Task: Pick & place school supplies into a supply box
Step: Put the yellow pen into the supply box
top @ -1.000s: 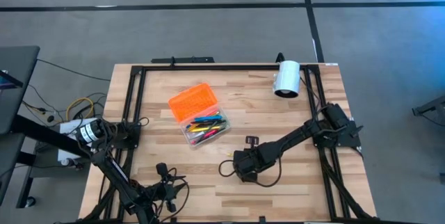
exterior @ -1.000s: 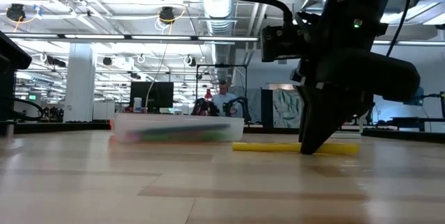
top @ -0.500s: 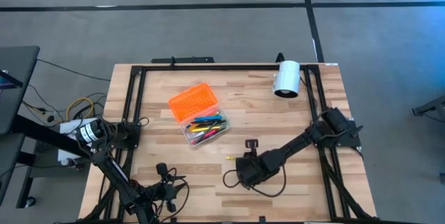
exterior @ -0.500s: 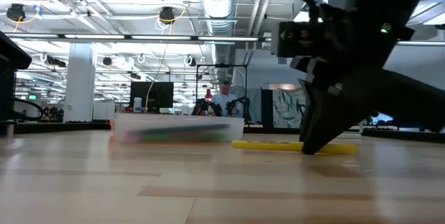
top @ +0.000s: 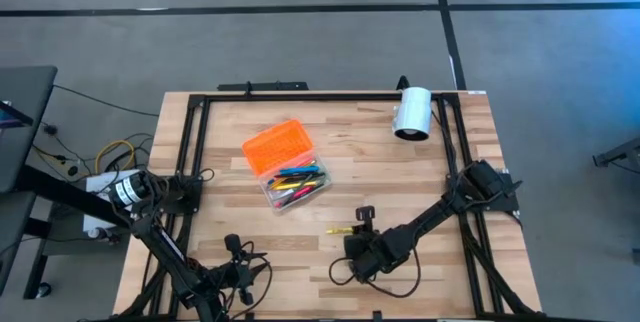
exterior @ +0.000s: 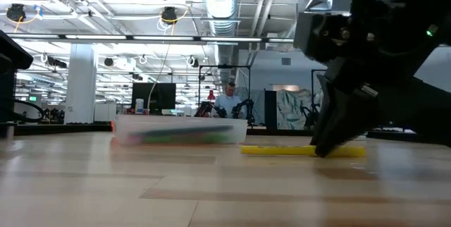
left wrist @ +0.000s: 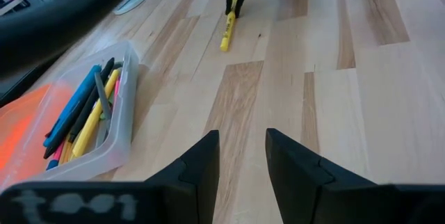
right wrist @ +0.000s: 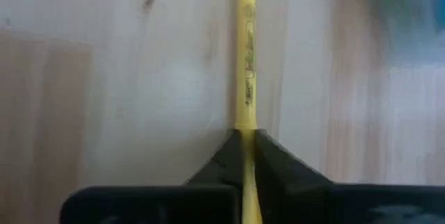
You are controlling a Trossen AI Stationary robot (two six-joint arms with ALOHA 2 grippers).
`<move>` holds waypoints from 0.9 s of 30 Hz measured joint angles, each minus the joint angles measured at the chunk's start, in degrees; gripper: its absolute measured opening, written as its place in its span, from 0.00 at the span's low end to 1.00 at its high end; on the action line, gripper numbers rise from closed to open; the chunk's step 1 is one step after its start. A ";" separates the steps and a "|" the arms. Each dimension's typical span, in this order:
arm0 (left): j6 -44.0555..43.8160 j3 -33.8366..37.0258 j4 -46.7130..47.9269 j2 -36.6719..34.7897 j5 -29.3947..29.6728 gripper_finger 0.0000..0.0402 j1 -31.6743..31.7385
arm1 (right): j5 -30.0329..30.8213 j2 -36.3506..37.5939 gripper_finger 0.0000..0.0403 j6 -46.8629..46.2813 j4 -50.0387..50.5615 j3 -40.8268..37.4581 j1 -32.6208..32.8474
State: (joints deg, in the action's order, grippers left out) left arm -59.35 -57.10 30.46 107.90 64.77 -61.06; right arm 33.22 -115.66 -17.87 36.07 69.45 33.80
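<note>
A yellow pen (top: 338,230) lies flat on the wood table, and my right gripper (top: 352,234) is shut on it; the low view shows the pen (exterior: 282,151) too. The supply box (top: 296,184) sits left of centre, its clear base holding several coloured pens, with its orange lid (top: 277,146) open beside it on the far side. My left gripper (left wrist: 242,160) waits open near the table's near left edge, pointing right across the table. No scissors are in view. My right gripper pinches the yellow pen's barrel (right wrist: 245,123) between its two fingertips (right wrist: 268,156), nearer one end than the middle (exterior: 310,151). The fingers slant down from the table's near right side. The pen lies level on the table.
A white cylinder (top: 412,112) lies at the far right corner. A black frame (top: 300,97) runs round the table's edges. Cables (top: 395,262) loop beside the right gripper. Bare wood lies between the pen and the box.
My right arm has swung toward the table's near edge and rolled its wrist, while its fingertips stayed at the yellow pen. More of the pen's left end now shows in the high view. The pen has stayed on the table.
</note>
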 joint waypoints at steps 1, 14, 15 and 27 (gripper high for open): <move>0.00 0.00 0.00 0.00 0.00 0.27 0.00 | 0.83 0.00 0.00 -0.04 -0.06 0.03 0.03; 0.02 0.00 0.00 0.00 0.02 0.27 0.00 | -2.84 0.05 0.01 -3.02 -0.94 0.19 -1.64; 0.02 0.00 0.00 0.00 0.02 0.27 0.00 | -3.07 0.09 0.01 -2.87 -0.93 0.37 -1.74; 0.06 0.00 0.00 0.00 0.04 0.27 0.02 | -2.04 0.17 0.18 0.43 7.29 6.50 -4.54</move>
State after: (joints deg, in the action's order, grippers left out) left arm -59.30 -57.10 30.46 107.90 64.82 -61.04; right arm 31.18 -115.48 -17.44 43.36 75.95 29.26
